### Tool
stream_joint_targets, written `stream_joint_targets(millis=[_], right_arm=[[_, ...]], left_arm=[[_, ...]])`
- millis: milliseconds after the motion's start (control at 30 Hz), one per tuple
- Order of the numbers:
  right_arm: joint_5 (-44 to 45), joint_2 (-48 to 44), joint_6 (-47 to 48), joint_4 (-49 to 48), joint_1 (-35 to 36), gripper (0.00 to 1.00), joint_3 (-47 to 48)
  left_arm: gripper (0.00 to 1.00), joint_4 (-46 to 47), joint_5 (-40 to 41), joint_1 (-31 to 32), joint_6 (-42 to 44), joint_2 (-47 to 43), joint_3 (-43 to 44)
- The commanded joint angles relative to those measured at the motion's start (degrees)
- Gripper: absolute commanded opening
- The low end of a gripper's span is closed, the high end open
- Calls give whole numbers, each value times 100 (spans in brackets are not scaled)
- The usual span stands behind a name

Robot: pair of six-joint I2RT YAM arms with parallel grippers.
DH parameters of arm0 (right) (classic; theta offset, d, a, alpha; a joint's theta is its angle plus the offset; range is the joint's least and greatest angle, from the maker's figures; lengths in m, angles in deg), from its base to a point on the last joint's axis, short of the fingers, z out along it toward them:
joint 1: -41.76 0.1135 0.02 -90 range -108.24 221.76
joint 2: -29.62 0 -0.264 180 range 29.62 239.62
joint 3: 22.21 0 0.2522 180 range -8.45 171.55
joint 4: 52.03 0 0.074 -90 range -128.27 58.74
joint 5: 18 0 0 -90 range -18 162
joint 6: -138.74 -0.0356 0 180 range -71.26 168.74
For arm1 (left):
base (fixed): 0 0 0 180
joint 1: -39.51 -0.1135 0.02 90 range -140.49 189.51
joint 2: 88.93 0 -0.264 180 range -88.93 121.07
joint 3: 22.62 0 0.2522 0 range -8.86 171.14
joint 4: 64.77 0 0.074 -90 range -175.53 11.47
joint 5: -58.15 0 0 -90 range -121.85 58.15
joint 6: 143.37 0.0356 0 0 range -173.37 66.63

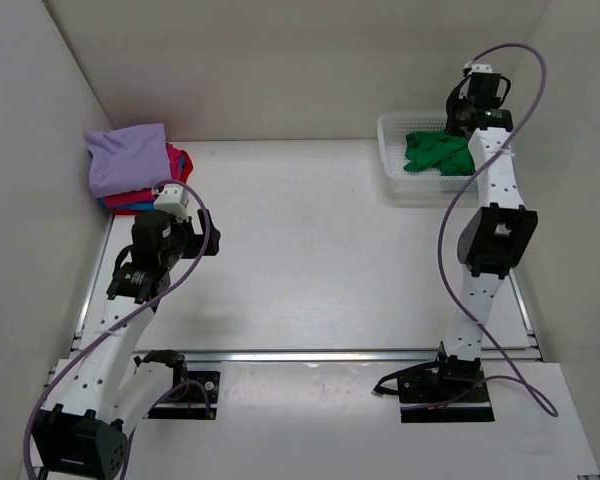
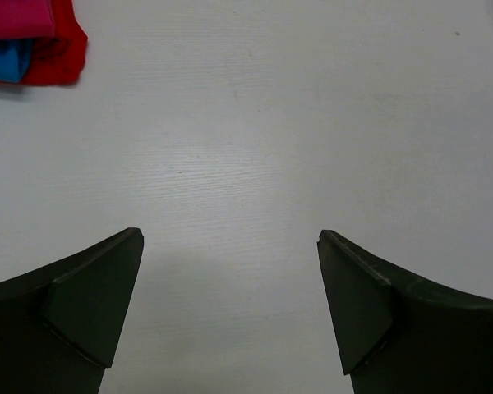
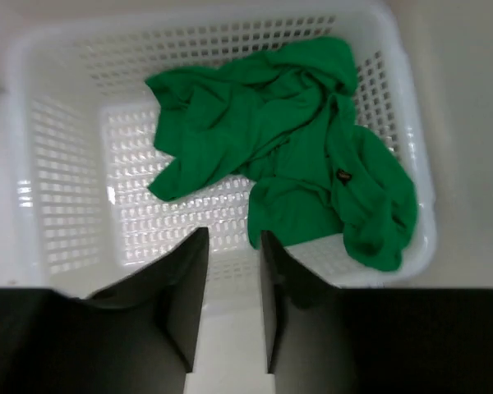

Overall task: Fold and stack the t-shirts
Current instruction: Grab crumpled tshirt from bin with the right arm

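Note:
A bright green t-shirt (image 1: pixel 435 152) lies crumpled in the white mesh basket (image 1: pixel 390 130) at the back right. In the right wrist view the green shirt (image 3: pixel 287 139) lies against the basket's right wall. My right gripper (image 1: pixel 462 118) hangs over the basket's near wall; its jaws (image 3: pixel 232 238) stand a narrow gap apart and hold nothing. A folded stack sits at the back left: lavender shirt (image 1: pixel 128 158) on top, pink-red (image 1: pixel 177 160) and blue below. My left gripper (image 1: pixel 175 215) is wide open and empty (image 2: pixel 230 238) over bare table near the stack (image 2: pixel 62 45).
White walls close in the table on the left, back and right. The basket stands against the back right corner. A metal rail (image 1: pixel 330 355) runs along the near edge by the arm bases.

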Motion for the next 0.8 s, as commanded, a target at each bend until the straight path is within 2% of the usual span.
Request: stream_joint_targets(millis=[0, 33, 67, 167, 267, 467, 567, 600, 633, 667, 700, 733, 767], right_arm=[[-17, 981, 38, 234, -230, 31, 966], [-44, 1133, 20, 217, -266, 44, 1100], [-114, 1369, -93, 69, -336, 50, 1188], [-71, 2020, -77, -38, -424, 80, 1566], [-149, 2504, -120, -179, -530, 92, 1664], [-1, 3138, -130, -381, -705, 99, 1831], [-220, 3524, -208, -355, -802, 99, 1927], [-220, 3551, -183, -294, -776, 94, 1997], [-368, 3560, -78, -285, -819, 84, 2050], [-465, 3491, 10, -380, -794, 77, 1955], [-458, 3464, 37, -399, -785, 58, 1928], [-597, 3472, 20, -390, -793, 17, 1945], [-520, 3481, 2, -338, -802, 2, 1997]], left_arm=[[99, 175, 172, -79, 143, 241, 134], [99, 184, 110, -114, 108, 294, 186], [98, 201, 40, -141, 73, 399, 204], [98, 211, -153, -115, 2, 628, 354], [97, 97, -110, -54, 72, 813, 468], [96, -18, -75, -44, 160, 998, 670], [95, -62, -145, -62, 99, 989, 644], [96, -53, -128, -88, 64, 1015, 644], [95, -27, -180, -114, 38, 1007, 609], [95, -53, -224, -132, 11, 998, 618], [96, -1, -224, -141, -24, 1024, 609], [96, 8, -294, -141, -42, 1033, 565], [96, 34, -312, -158, -68, 1033, 591]])
